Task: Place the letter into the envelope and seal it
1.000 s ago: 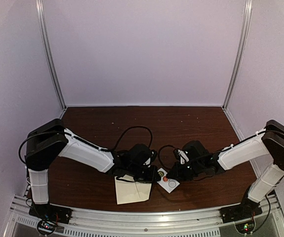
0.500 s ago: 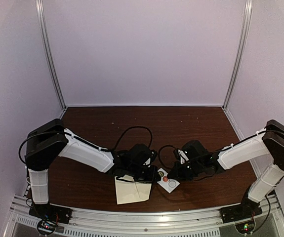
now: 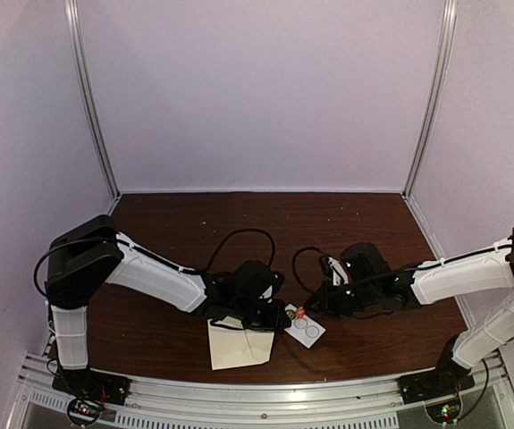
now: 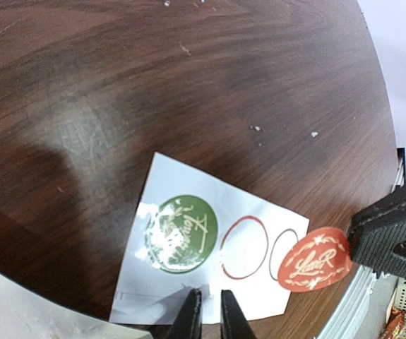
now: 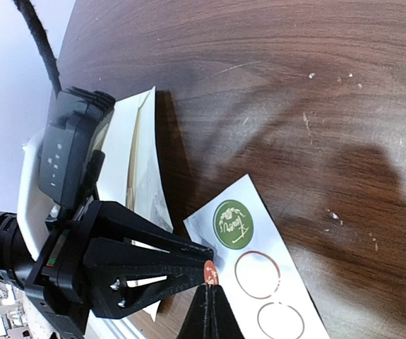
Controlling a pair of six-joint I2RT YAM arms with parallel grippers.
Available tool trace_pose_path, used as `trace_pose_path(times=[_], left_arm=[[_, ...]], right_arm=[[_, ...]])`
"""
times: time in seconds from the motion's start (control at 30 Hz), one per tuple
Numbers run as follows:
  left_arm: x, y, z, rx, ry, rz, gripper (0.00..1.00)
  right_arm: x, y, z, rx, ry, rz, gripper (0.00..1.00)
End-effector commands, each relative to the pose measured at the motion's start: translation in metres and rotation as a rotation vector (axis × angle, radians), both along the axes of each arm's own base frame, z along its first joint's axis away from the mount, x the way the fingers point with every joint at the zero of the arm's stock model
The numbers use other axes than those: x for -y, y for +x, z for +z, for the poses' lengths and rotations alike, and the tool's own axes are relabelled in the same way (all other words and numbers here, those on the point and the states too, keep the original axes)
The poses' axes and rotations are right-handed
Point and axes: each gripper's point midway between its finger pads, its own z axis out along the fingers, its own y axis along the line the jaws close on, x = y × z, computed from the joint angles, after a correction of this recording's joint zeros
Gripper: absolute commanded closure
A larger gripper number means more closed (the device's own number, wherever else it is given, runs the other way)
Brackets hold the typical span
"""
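Note:
The cream envelope (image 3: 239,347) lies near the front edge, under my left arm; it also shows in the right wrist view (image 5: 135,162). No separate letter sheet is in view. The white sticker card (image 4: 188,282) lies to the envelope's right, with a green sticker (image 4: 181,233) and two empty rings. My left gripper (image 4: 206,314) is shut, its tips resting on the card's near edge. My right gripper (image 5: 208,291) is shut on a red round sticker (image 5: 209,272), which it holds just above the card. The red sticker also shows in the left wrist view (image 4: 315,259).
The brown table (image 3: 265,223) is walled by pale panels at the back and sides. A metal rail (image 3: 239,393) runs along the front edge. Black cables (image 3: 239,246) loop behind both wrists. The two grippers almost touch over the card (image 3: 307,330).
My right gripper has lifted the red sticker off the card and drawn back a little to the right. The right arm has risen a little. The left arm and envelope have not moved.

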Motion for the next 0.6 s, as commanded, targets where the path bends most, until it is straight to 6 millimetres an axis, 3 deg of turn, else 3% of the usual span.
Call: trace_pose_path(times=[0.0, 0.13, 0.37, 0.47, 0.57], left_arm=[[-0.009, -0.006, -0.016, -0.021, 0.052, 0.002, 0.91], [-0.002, 0.001, 0.003, 0.025, 0.021, 0.003, 0.90], [0.017, 0.018, 0.084, 0.168, -0.083, -0.007, 0.81], [0.009, 0.022, 0.116, 0.217, -0.107, 0.016, 0.74], [-0.009, 0.027, 0.128, 0.249, -0.076, 0.067, 0.60]], right_arm=[[0.008, 0.003, -0.001, 0.011, -0.030, -0.029, 1.00], [0.012, 0.006, 0.008, 0.034, -0.031, -0.051, 1.00], [0.034, 0.013, 0.042, 0.131, -0.044, -0.117, 1.00], [0.045, 0.012, 0.058, 0.165, -0.036, -0.147, 1.00], [0.052, 0.011, 0.066, 0.186, -0.029, -0.164, 1.00]])
